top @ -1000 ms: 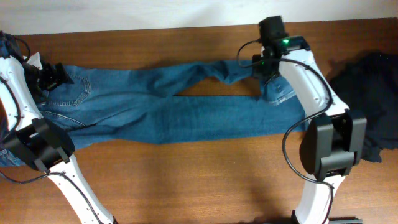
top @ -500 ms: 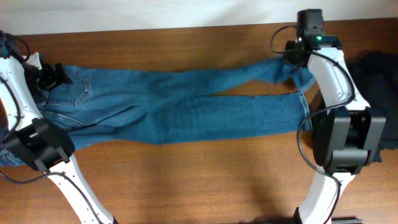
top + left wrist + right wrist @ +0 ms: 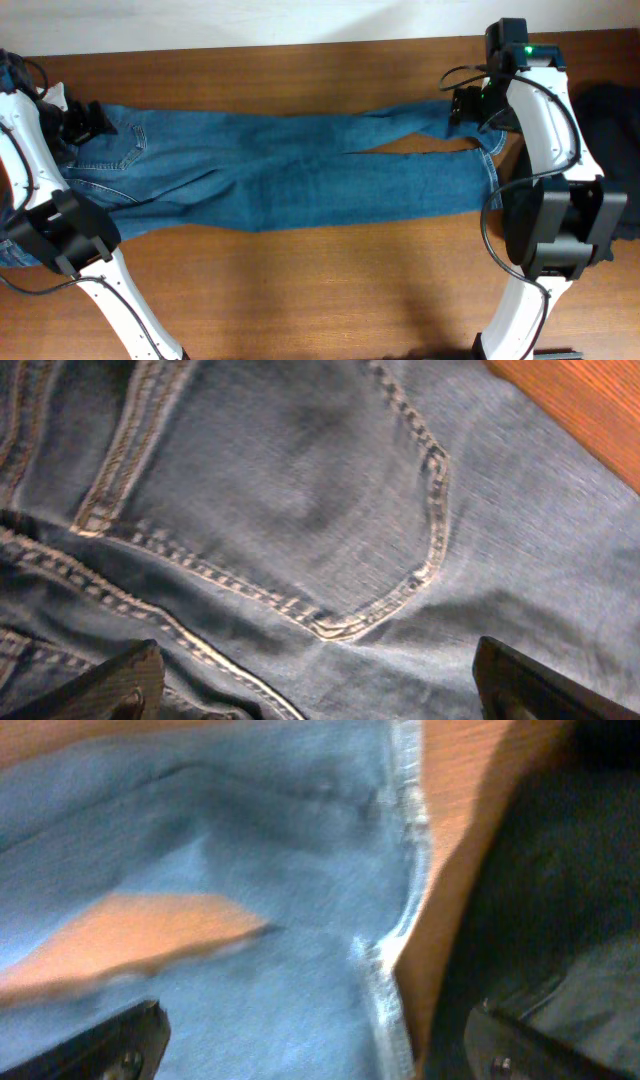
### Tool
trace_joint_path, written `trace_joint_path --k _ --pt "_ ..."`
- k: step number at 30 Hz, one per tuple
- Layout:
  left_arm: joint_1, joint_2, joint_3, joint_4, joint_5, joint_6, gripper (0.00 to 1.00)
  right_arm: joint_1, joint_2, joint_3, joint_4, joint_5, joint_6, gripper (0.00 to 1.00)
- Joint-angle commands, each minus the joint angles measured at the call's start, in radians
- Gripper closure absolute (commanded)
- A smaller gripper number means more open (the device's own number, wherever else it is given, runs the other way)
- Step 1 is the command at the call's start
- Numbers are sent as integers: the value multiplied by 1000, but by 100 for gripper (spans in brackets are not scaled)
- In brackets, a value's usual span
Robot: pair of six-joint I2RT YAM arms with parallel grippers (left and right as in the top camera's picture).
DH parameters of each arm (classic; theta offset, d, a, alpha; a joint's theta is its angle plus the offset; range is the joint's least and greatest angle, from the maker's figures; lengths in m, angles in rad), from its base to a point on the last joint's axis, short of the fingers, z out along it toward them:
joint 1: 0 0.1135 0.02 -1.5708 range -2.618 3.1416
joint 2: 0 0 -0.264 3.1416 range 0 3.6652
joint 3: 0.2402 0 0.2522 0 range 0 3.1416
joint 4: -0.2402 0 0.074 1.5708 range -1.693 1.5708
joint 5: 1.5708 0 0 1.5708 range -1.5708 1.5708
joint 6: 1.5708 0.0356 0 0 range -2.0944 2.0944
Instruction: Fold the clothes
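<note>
The blue jeans (image 3: 300, 175) lie flat along the table, waist at the left and both leg ends at the right. My left gripper (image 3: 88, 120) hovers open over the seat. In the left wrist view its fingers (image 3: 120, 685) straddle denim just below a back pocket (image 3: 330, 510) with pale stitching. My right gripper (image 3: 470, 105) stands open above the far leg's end. In the right wrist view nothing sits between its fingertips (image 3: 110, 1045), and the stitched hem (image 3: 405, 810) runs beneath. The black garment (image 3: 605, 120) lies bunched at the right edge, also in the right wrist view (image 3: 560, 870).
The brown wooden table (image 3: 300, 290) shows bare along its front half. A narrow strip of wood (image 3: 130, 935) shows between the two legs near the hems. Both arm bases stand at the front corners. A pale wall runs behind the back edge.
My right gripper dragged the far leg's end to the right, straightening that leg, then opened and let it go. The left gripper has stayed over the waist.
</note>
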Motion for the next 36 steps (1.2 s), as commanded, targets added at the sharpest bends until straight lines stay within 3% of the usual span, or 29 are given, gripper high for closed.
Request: trace_joint_path --k 1,4,7,10,11,17,22,23,25,32,33,36 --pt "-32 11 8 -23 43 70 5 12 -52 28 -147 -245 13 1" --pt "-52 11 8 -48 42 69 7 24 -51 -4 -238 -326 -18 1" --pt "-79 13 6 -80 39 69 15 65 -51 -92 -243 -349 -51 0" --pt "-93 14 6 -139 32 69 19 102 -51 -171 -213 -343 -51 13" --pt "-96 14 0 -140 23 69 24 116 -51 -201 -195 -343 -51 18" --pt "-103 14 -56 -140 19 24 27 153 -51 -333 -89 -342 -50 33" --pt "-103 14 -108 -134 -92 24 26 152 -51 -428 29 -270 -50 60" --pt "-103 15 -108 -127 -89 23 26 152 -51 -440 58 -264 -51 70" --pt "-103 16 -108 -114 -89 24 26 152 -51 -454 103 -249 -51 77" --pt "-105 16 -108 -84 -89 24 25 152 -39 -478 264 -156 -51 84" --pt "-105 16 -108 -84 -89 24 17 152 -35 -478 267 -148 -52 84" --pt "-105 22 -108 -83 -89 24 13 152 -3 -484 262 -139 -55 84"
